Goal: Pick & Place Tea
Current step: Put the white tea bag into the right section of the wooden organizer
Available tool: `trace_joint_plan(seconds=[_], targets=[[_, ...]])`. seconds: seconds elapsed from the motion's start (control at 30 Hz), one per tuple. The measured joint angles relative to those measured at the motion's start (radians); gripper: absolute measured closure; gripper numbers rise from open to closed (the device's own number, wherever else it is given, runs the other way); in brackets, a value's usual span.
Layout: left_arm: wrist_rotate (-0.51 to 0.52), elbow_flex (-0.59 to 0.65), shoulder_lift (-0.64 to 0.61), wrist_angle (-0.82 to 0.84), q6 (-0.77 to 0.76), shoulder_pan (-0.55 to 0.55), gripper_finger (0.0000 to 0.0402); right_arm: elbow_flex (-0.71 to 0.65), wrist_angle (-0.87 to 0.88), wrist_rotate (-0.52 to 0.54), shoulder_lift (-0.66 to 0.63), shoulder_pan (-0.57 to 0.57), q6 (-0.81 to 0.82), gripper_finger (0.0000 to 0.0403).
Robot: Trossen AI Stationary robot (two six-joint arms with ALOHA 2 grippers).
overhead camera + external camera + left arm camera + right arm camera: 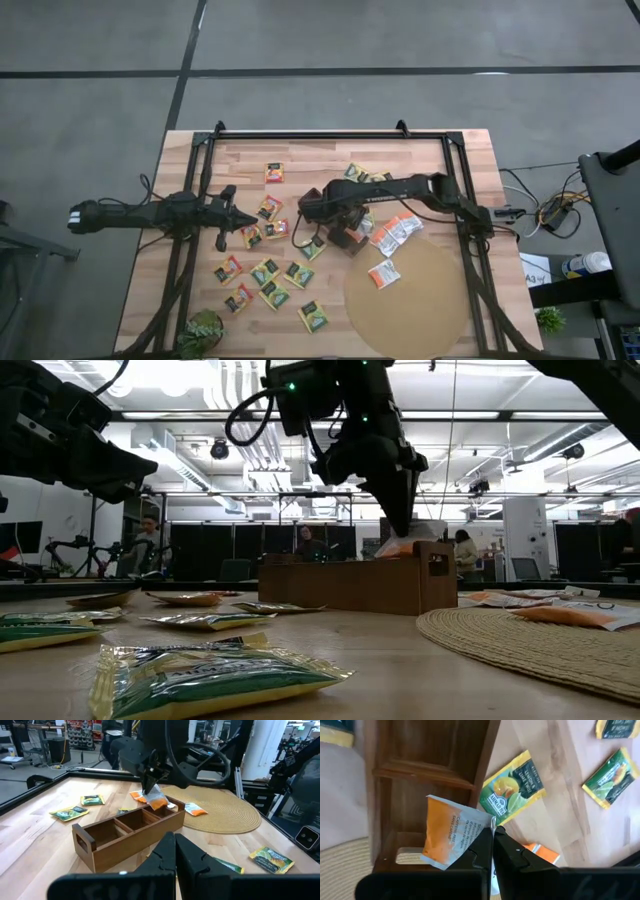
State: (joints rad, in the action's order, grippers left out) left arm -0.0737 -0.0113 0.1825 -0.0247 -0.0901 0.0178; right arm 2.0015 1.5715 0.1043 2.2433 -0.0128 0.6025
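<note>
One orange and white sachet (451,832) hangs pinched by its corner in our right pincer (493,836), just above the end compartment of the wooden box (131,833) nearest the round mat (408,298). Our left pincer (175,851) is closed on nothing, beside the box on the side away from the mat. Green sachets (205,677) lie scattered on the counter (460,165) around the box.
</note>
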Motion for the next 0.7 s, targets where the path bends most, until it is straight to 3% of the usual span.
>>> trace_joint_plan(seconds=[0.7], targets=[[0.000,0.000,0.000,0.000,0.000,0.000,0.0402,-0.024,-0.005,-0.021,0.000,0.001,-0.035,0.0384]])
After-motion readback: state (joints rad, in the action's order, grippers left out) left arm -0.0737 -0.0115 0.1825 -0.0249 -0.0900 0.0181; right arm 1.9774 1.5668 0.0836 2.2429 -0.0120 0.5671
